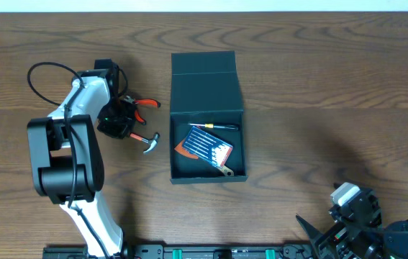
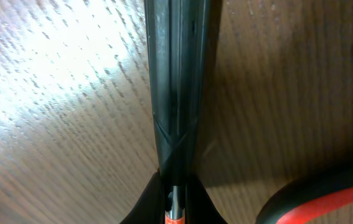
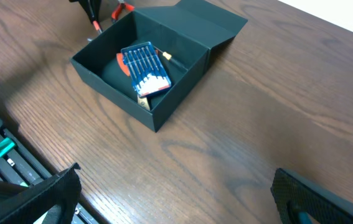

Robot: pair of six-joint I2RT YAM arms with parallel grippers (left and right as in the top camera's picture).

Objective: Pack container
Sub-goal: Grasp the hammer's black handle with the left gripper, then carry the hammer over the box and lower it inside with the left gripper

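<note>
One small hammer (image 1: 149,142), left-centre of the overhead frame, looks rigid and head-heavy; the left gripper (image 1: 127,129) pinches its slim handle; the right gripper (image 3: 176,173) stands spread.

Left jaws clamped, right jaws wide.

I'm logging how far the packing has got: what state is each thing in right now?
container: lid open, tools inside
screwdriver set: lying in container
hammer: on table, handle apparently gripped
pliers: loose on table
left gripper: shut, apparently on hammer
right gripper: open, empty
</note>
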